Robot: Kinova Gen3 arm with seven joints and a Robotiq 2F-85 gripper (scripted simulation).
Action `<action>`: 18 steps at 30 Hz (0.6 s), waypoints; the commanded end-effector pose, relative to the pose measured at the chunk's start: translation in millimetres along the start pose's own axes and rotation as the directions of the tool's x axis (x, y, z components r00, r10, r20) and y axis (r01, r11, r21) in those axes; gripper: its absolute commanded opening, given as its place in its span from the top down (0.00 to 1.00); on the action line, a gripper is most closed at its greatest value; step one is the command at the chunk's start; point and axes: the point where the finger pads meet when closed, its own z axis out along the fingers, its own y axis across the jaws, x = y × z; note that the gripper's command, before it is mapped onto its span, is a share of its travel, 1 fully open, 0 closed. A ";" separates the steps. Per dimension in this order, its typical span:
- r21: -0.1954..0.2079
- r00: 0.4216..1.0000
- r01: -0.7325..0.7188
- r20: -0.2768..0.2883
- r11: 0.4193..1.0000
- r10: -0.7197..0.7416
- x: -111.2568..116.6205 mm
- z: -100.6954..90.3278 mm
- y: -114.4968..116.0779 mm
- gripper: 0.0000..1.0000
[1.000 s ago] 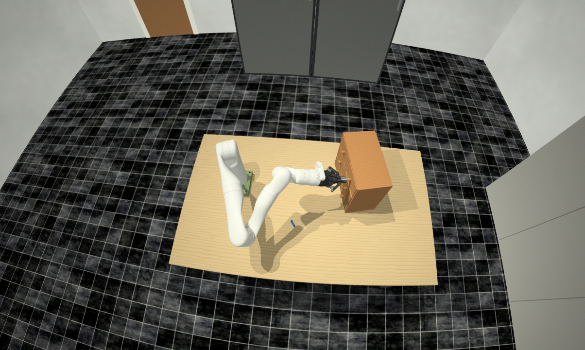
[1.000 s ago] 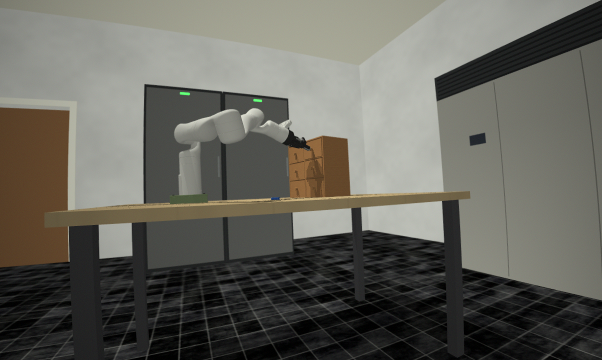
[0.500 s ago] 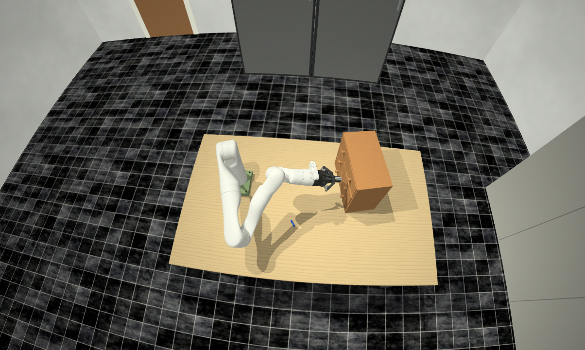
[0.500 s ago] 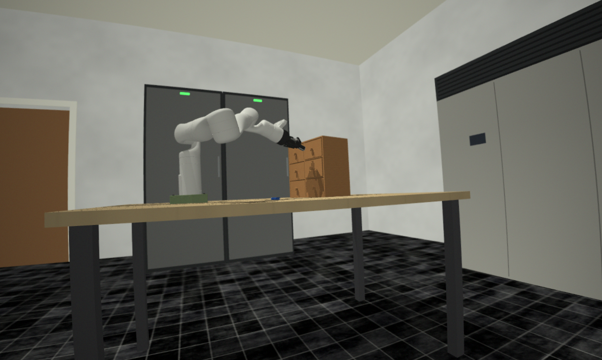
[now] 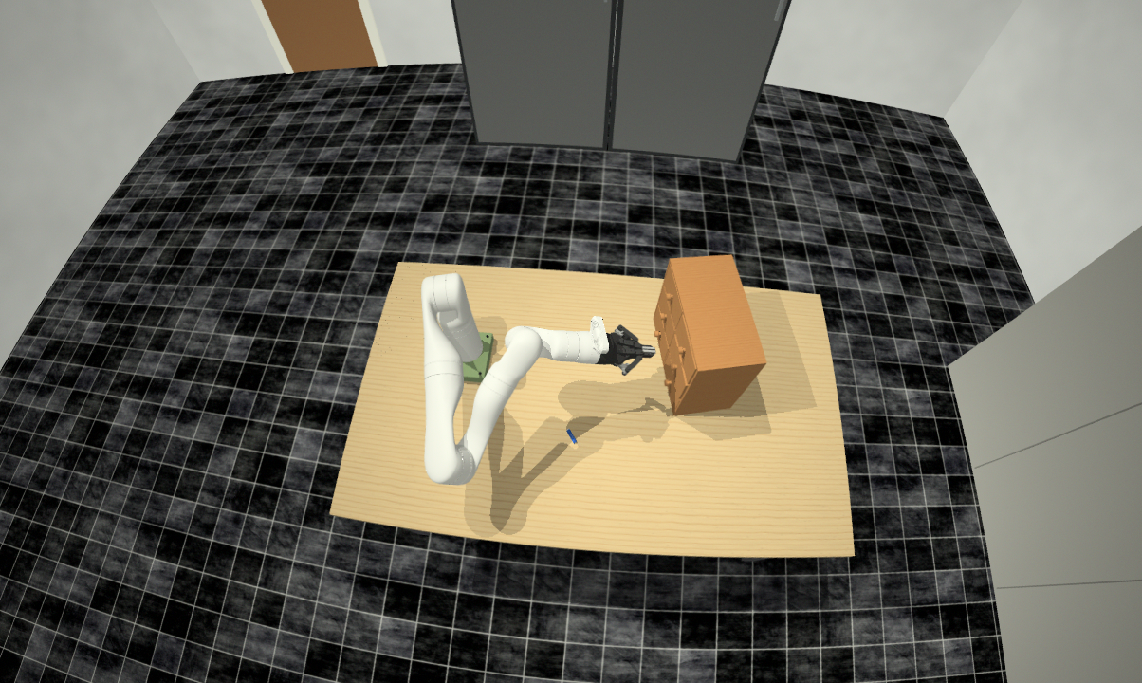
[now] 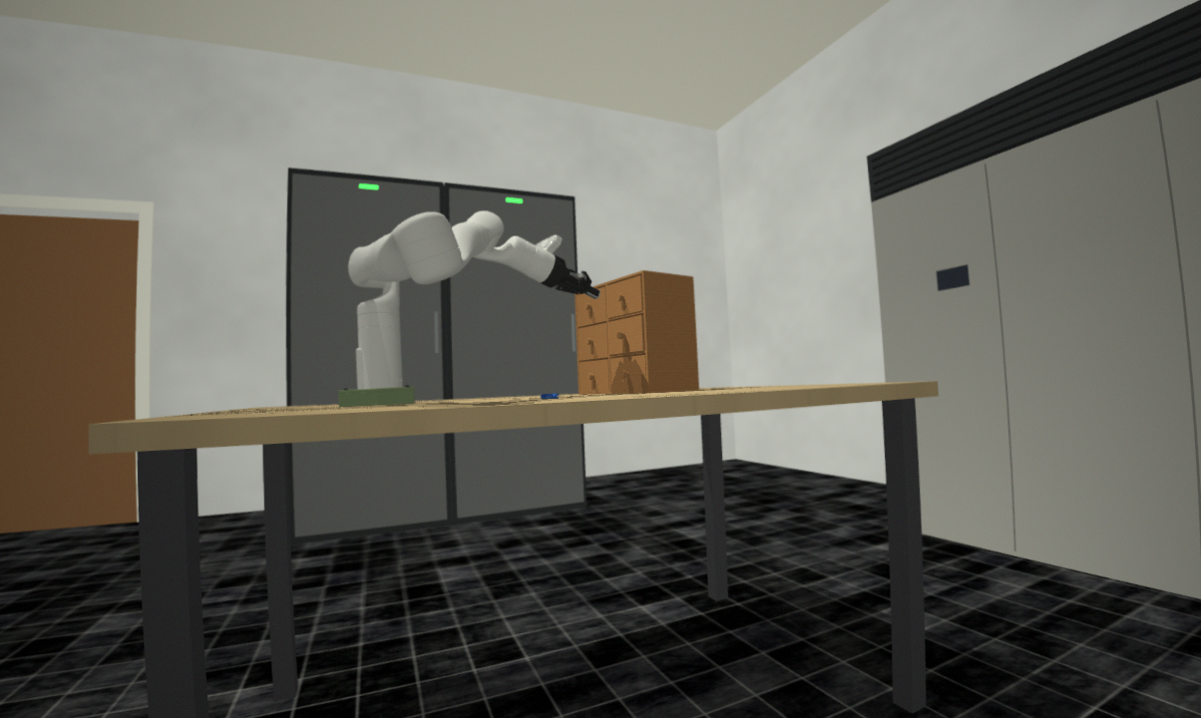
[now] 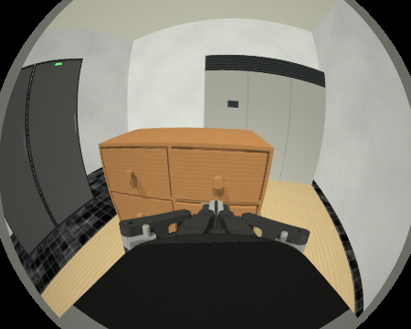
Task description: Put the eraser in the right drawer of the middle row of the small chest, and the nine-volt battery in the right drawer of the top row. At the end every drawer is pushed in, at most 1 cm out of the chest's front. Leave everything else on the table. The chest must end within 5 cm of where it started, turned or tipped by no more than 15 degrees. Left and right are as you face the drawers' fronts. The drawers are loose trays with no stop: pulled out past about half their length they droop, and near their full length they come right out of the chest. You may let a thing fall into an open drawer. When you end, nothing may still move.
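Progress: we judge one delivery may be finished and the other still ahead, but the shut drawers hide their contents, so we cannot confirm it.
Eraser: we take the small blue piece (image 5: 571, 436) (image 6: 549, 396) with a pale end for it; it lies on the worktop (image 5: 727, 492) (image 6: 498, 417) (image 7: 292, 201), out in front of the chest (image 5: 715, 314) (image 6: 669, 330) (image 7: 187, 137) and well apart from it.
Nine-volt battery: we cannot see it in any view; it may be inside a drawer.
Claw: our claw (image 5: 650, 349) (image 6: 593, 290) (image 7: 216, 208) is closed on nothing, just before the drawer fronts.
Top right drawer: its front (image 5: 684, 340) (image 6: 633, 290) (image 7: 242, 169) looks pushed in, as do the others we can make out.
Left to do: we would open the middle right drawer (image 6: 633, 325) (image 7: 248, 210), put the eraser in and push the drawer home.
Chest: upright, near the worktop's far end from our green base plate (image 5: 488, 340) (image 6: 377, 395).
Surface: pale, striped wood, crossed by our arm's shadows.
Room: black tiled floor (image 5: 218, 254) (image 6: 542, 624), mottled pale walls, a brown door (image 5: 324, 33) (image 6: 64, 357) and dark grey cabinets (image 5: 541, 76) (image 6: 363, 312) (image 7: 55, 137).
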 end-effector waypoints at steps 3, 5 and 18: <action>-0.010 1.000 0.006 -0.005 1.000 -0.006 2.5 -26.2 3.9 1.00; -0.010 1.000 0.006 -0.005 1.000 -0.006 2.7 -35.7 3.8 1.00; -0.010 1.000 0.006 -0.005 1.000 -0.006 3.0 -46.0 3.7 1.00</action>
